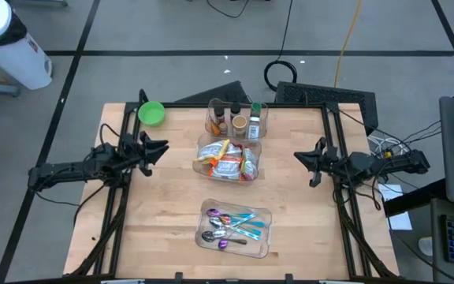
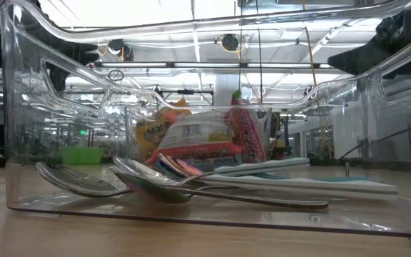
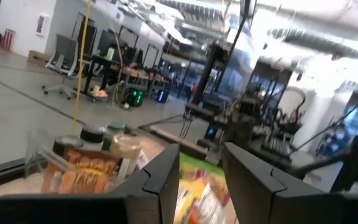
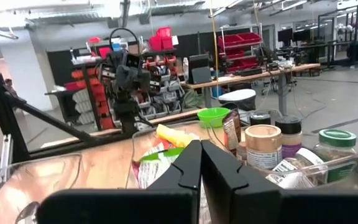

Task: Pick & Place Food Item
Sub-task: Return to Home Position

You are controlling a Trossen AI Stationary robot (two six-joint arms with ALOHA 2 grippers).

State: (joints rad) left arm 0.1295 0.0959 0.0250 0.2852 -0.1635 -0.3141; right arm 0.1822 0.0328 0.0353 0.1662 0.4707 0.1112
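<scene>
High view: homing is judged underway, left hand [image 1: 158, 147] part-spread & empty, right hand [image 1: 302, 158] pinched closed, empty, both at sides of light wooden worktop [image 1: 156, 213]; only stowing is needed.

Three transparent bins [image 1: 263, 241], lined from 12 to 6 o'clock. At least four seasoning bottles [image 1: 240, 123] at 12. Several bags [image 1: 228, 163] mid-table and several spoons [image 1: 231, 226] at 6, too overlapped to count. One green bowl [image 1: 151, 113] at 10.
</scene>
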